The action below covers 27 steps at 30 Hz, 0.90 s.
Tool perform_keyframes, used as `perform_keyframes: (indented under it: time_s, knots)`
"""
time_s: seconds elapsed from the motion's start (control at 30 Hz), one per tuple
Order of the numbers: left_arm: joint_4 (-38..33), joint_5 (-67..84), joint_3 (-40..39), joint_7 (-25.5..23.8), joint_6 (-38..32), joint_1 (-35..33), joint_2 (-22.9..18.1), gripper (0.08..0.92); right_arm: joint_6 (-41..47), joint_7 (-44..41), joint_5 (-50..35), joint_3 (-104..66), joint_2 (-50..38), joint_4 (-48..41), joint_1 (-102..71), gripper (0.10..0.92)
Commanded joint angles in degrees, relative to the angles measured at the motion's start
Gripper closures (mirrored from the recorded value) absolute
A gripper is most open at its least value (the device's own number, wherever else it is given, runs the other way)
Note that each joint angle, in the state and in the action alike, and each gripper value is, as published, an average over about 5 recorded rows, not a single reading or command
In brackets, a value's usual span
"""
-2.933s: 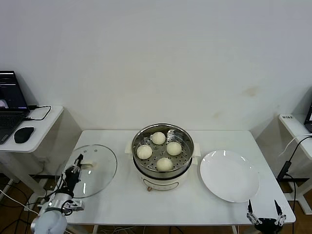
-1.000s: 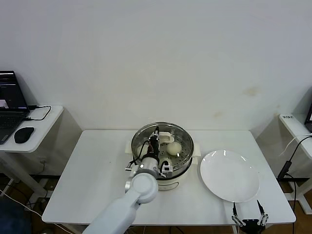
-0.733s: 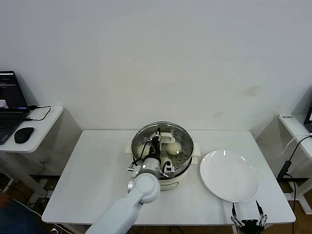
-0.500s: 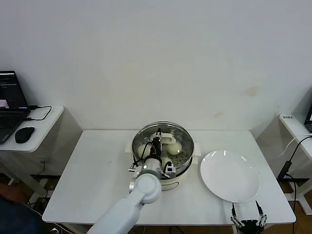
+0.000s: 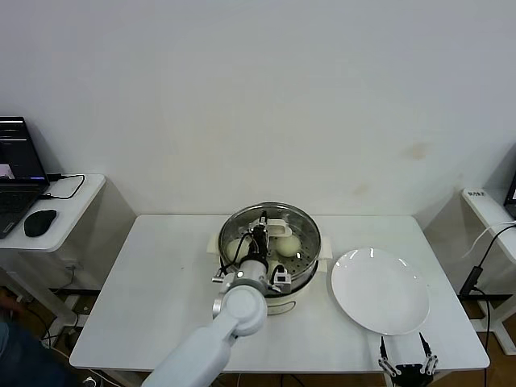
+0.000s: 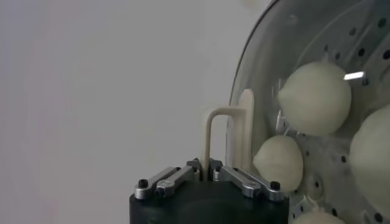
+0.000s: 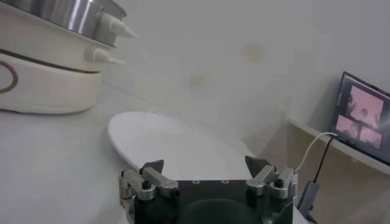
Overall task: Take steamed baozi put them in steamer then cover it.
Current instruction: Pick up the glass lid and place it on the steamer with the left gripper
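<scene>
Cover on the steamer, handle in the grip!

The left end effector (image 6: 205, 175) was clenched on the cream-white bar handle (image 6: 226, 137) of the cover (image 5: 269, 234), which sat on the steamer (image 5: 271, 284) at mid-table (image 5: 153, 282), with the steamed baozi (image 6: 315, 97) visible through the glass on the perforated tray. Glass with a metal rim looked heavy, rigid, slick and breakable, so that centre handle seemed the only sensible hold; the buns looked soft and light. The right end effector (image 7: 204, 168) waited with fingers spread wide at the table's near edge, beside the white plate (image 5: 379, 289).
</scene>
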<state>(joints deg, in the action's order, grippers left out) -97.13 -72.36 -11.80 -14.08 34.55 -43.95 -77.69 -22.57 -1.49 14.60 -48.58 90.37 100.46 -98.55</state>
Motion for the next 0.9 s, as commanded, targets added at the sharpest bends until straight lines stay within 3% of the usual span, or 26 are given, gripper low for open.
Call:
perform_keyframes:
  time_s: [0.03,0.6,0.7,0.9]
  knots:
    - [-0.48,-0.36,-0.1,-0.18,0.0,-0.31,0.03,0.855,-0.04,0.01,0.04,0.0,0.02,-0.12,0.03,0.203]
    - [0.11,-3.01,-0.01,0.31,-1.28,-0.94,-0.33,0.855,-0.17,-0.03,0.18,0.15,0.03,-0.37,0.14,0.203]
    - [-0.28,-3.22,0.02,0.5,-1.39,-1.14,-0.13,0.822,-0.17,-0.04,0.18,0.16,0.03,-0.4,0.18,0.203]
    - [-3.34,-3.25,0.4,0.5,-1.32,-2.27,0.61,0.659,-0.15,-0.04,0.31,0.35,0.02,-0.48,0.22,0.203]
